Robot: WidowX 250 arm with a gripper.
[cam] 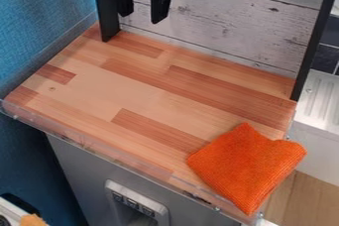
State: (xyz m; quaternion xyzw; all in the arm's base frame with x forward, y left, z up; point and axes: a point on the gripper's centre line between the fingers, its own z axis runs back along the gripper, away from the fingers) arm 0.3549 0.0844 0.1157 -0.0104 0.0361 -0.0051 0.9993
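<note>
Cloth (246,166) lies at the near right corner of the wooden counter (119,88), overhanging the right edge. For a secure grasp, straddle and pinch fabric inboard of that edge. At top, left of centre, the gripper (141,13) hangs released, fingers apart, empty.

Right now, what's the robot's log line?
gripper: open, empty, upper left of view | orange cloth: on wooden surface, lower right, overhanging edge

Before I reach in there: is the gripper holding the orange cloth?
No, the gripper hangs at the upper left with its fingers apart, and the orange cloth lies at the lower right.
</note>
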